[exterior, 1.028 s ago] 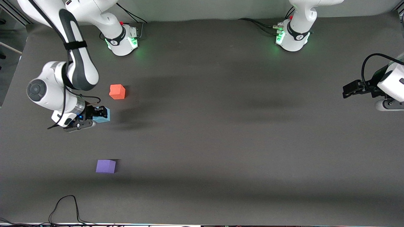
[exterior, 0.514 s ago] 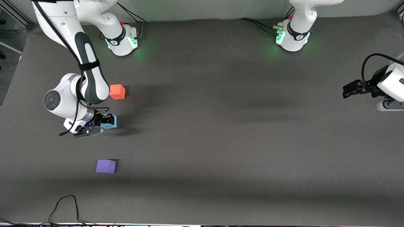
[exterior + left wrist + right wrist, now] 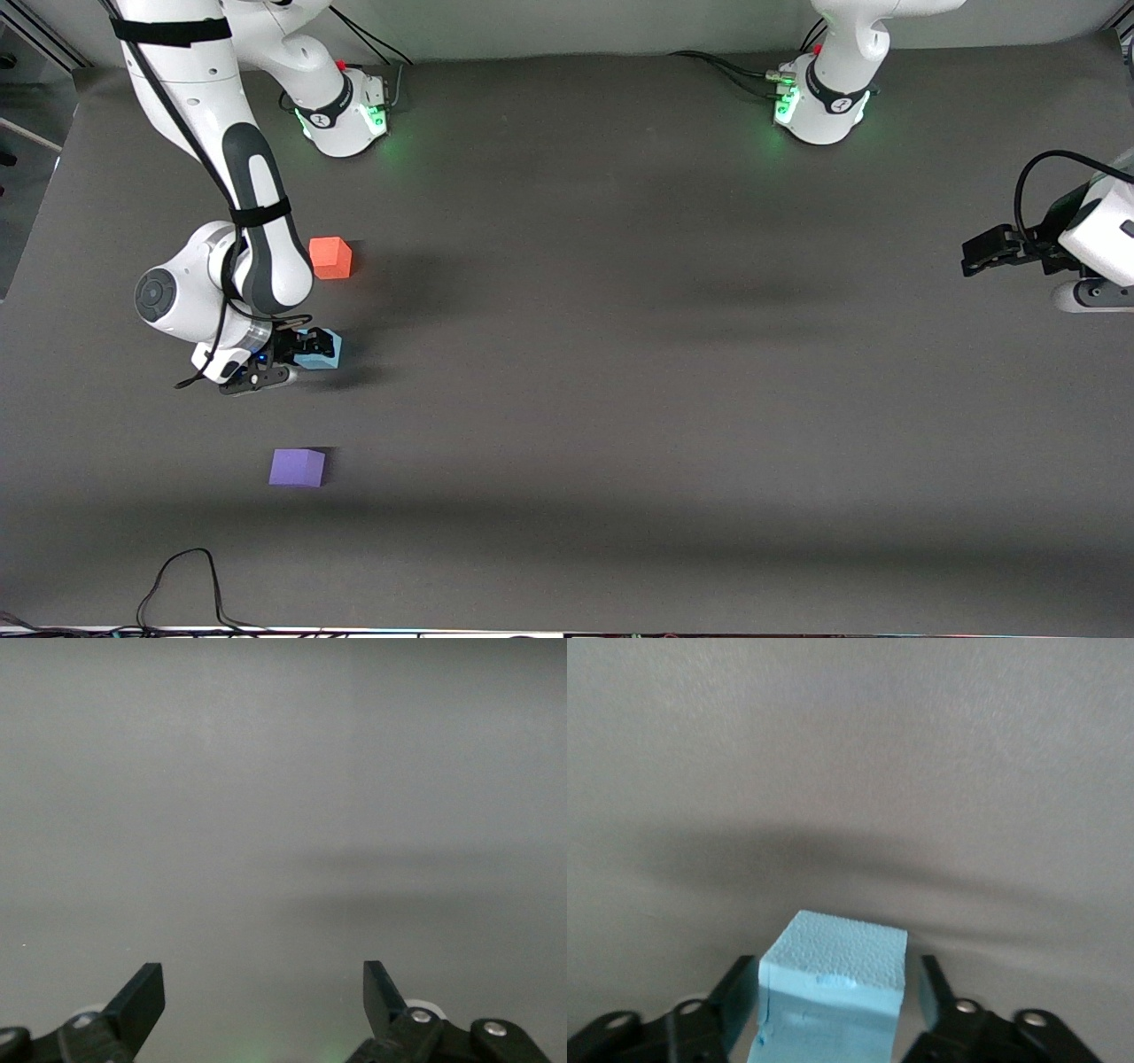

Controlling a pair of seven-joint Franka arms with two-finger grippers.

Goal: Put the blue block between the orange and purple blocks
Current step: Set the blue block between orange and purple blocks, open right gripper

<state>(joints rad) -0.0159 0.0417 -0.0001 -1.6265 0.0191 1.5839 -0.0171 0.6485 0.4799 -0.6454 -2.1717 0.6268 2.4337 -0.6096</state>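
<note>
My right gripper (image 3: 304, 348) is opening around the light blue block (image 3: 321, 349), low over the table, between the orange block (image 3: 330, 258) and the purple block (image 3: 297, 467). In the right wrist view the blue block (image 3: 833, 992) is in the gap between the two black fingers (image 3: 738, 992) of the right gripper (image 3: 833, 1005). The orange block lies farther from the front camera, the purple block nearer. My left gripper (image 3: 973, 259) waits open and empty at the left arm's end of the table; the left wrist view shows that gripper (image 3: 263, 992) over bare table.
The table is a dark grey mat (image 3: 620, 399). A black cable (image 3: 182, 585) loops at the table's front edge, near the purple block. The two arm bases (image 3: 345, 115) (image 3: 819, 102) stand along the top of the view.
My right gripper has lowered the blue block toward the table, between orange and purple. The left arm has not moved.
</note>
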